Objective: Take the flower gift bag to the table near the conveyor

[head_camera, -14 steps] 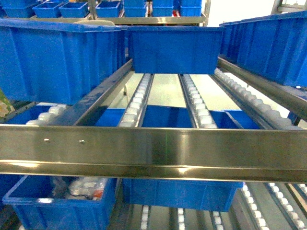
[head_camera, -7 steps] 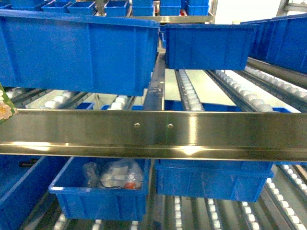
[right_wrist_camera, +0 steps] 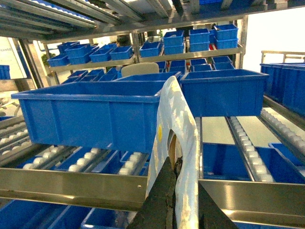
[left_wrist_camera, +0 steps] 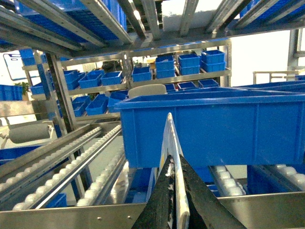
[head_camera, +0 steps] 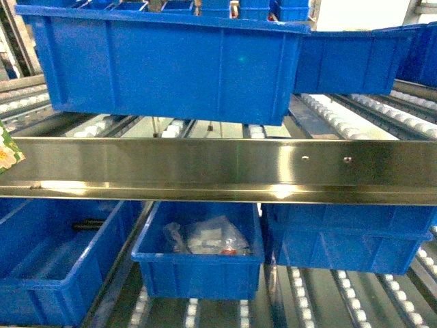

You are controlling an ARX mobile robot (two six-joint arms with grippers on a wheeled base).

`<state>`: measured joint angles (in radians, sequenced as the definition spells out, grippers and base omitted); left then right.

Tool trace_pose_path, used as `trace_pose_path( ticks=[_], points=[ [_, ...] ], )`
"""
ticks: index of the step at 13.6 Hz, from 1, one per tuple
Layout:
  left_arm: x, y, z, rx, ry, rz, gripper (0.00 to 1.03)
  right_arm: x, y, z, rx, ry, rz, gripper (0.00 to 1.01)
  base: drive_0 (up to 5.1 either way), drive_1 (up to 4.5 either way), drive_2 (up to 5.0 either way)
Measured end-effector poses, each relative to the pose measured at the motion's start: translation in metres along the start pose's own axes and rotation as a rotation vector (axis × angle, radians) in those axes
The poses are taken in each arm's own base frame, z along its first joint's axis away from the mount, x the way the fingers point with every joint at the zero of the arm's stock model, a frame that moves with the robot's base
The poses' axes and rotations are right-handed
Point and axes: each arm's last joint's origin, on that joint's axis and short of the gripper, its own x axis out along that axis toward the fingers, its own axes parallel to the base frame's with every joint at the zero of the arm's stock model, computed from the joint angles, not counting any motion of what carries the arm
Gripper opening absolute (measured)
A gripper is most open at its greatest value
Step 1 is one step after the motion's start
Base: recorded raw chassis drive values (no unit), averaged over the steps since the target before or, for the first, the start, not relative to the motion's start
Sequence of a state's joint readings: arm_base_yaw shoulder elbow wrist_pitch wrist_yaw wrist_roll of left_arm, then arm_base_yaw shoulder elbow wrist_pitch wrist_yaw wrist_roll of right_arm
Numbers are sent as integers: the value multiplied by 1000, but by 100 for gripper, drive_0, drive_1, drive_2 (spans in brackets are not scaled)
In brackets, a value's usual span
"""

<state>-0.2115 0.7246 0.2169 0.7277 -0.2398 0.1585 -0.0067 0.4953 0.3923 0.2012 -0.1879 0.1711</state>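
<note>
Only a floral corner of the flower gift bag (head_camera: 6,153) shows in the head view, at the far left edge. In the left wrist view my left gripper (left_wrist_camera: 175,160) is shut on the bag's thin white edge (left_wrist_camera: 172,138), which stands upright between the black fingers. My right gripper (right_wrist_camera: 182,174) is shut on the bag's glossy pale wall (right_wrist_camera: 177,119). The conveyor (head_camera: 205,171) fills the view: a steel cross beam with white rollers (left_wrist_camera: 62,162) behind it. The table is out of view. Neither gripper shows in the head view.
A large blue bin (head_camera: 164,65) sits on the rollers just past the beam, with another (head_camera: 348,61) to its right. A lower bin holds bagged parts. Perforated uprights (left_wrist_camera: 62,100) and shelves of small blue bins stand behind.
The racking and bins have slid to the right across the head view, bringing the large blue bin from the left to the middle. The bag corner stays at the left edge.
</note>
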Motion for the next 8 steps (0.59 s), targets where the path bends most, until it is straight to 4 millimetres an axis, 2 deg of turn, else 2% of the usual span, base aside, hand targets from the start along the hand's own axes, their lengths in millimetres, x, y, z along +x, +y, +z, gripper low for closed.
trace_pose_path(
  ticks=[8],
  points=[
    [0,0,0,0,1,0,2,0,0,0,0,-2,0,2,-499,241,241]
  ],
)
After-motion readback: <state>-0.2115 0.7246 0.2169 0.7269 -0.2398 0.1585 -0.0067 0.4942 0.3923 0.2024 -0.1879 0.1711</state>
